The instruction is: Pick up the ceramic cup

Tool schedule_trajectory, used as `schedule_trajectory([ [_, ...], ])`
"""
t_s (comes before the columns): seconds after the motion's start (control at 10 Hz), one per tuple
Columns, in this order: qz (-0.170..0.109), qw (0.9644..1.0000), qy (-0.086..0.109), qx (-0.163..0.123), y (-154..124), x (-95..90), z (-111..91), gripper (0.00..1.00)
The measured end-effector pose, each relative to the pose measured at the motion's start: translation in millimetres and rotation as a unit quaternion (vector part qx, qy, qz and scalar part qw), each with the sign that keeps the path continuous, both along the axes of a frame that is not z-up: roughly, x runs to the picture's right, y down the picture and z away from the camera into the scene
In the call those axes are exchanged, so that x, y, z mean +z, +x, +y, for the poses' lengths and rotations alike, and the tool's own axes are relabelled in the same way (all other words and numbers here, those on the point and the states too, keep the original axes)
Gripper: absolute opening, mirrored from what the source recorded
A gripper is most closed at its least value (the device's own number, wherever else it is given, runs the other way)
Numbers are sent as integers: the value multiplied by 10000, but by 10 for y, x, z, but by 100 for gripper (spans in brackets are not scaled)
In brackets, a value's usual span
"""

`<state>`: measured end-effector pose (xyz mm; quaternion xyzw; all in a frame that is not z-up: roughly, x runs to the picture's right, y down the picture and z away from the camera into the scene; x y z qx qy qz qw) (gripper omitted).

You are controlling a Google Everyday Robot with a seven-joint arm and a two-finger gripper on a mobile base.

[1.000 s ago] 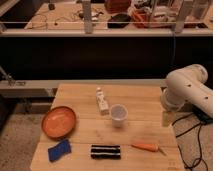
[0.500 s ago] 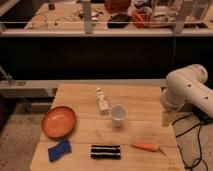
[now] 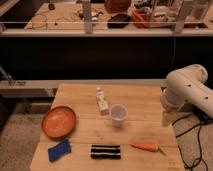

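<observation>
The ceramic cup (image 3: 118, 113) is small, white and round, and stands upright near the middle of the wooden table (image 3: 80, 97). A slim white bottle-shaped object (image 3: 101, 101) stands just left of it and a little farther back. My arm (image 3: 187, 90) is a bulky white shape at the table's right edge. My gripper (image 3: 167, 118) hangs below it at that edge, well to the right of the cup and apart from it.
An orange plate (image 3: 59, 121) sits at the left. A blue sponge (image 3: 59, 149), a black ridged bar (image 3: 105, 151) and a carrot (image 3: 146, 147) lie along the front. A cluttered shelf with a rail (image 3: 100, 31) runs behind. Cables (image 3: 192, 135) trail on the floor at the right.
</observation>
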<state>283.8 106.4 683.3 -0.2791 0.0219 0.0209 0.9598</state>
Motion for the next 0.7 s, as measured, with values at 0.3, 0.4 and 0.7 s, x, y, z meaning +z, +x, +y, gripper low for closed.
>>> schedule_trajectory([
  [0.3,-11,9995,63,-313,-364,-13,-93,80],
  [0.4,-27,9989,98,-459,-570,-14,-137,80],
  [0.7,-134,9966,91,-806,-781,-8,-175,80],
])
